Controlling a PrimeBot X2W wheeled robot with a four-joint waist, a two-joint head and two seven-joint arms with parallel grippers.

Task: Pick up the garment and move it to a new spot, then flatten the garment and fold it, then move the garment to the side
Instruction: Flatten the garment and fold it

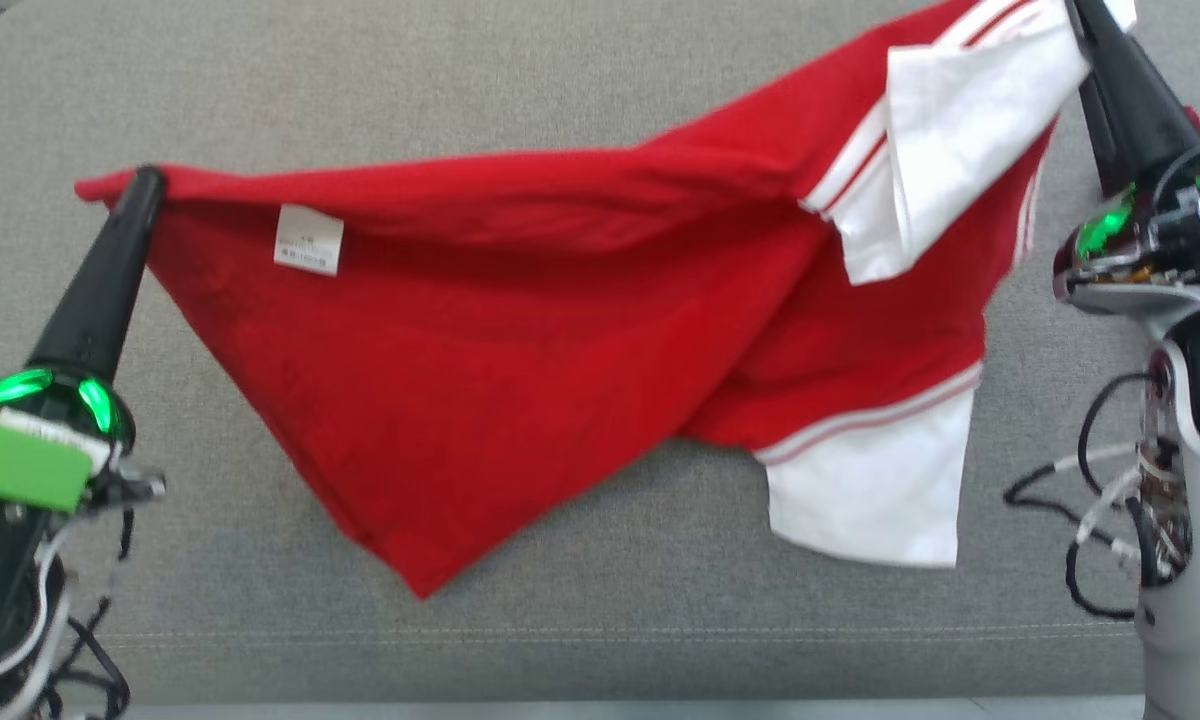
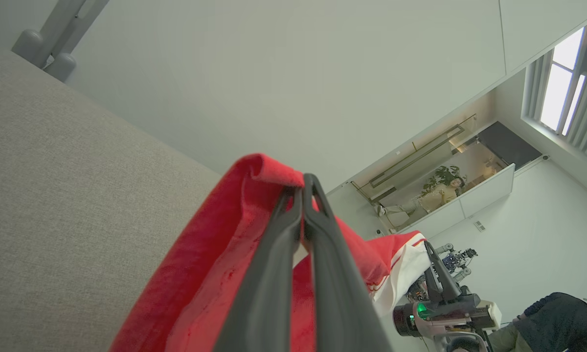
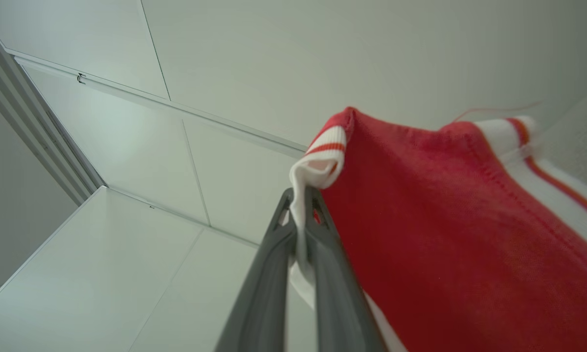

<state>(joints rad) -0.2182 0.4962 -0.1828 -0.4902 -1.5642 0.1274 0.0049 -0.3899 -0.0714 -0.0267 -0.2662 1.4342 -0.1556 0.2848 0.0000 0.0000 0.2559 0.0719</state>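
Red garment (image 1: 520,400) hangs stretched between both arms over the grey cushion (image 1: 560,80).
The left fingers (image 1: 110,280) are pinched shut on a red corner near the cushion's left edge; the right fingers (image 1: 1130,90) are shut on white ribbed trim at the far right. Cloth looks light and limp, sagging mid-span; corners grip best. Pale panelled walls, window (image 2: 562,88).

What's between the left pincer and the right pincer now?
In the head view, the red garment hangs stretched between the left pincer and the right pincer, both shut on it.
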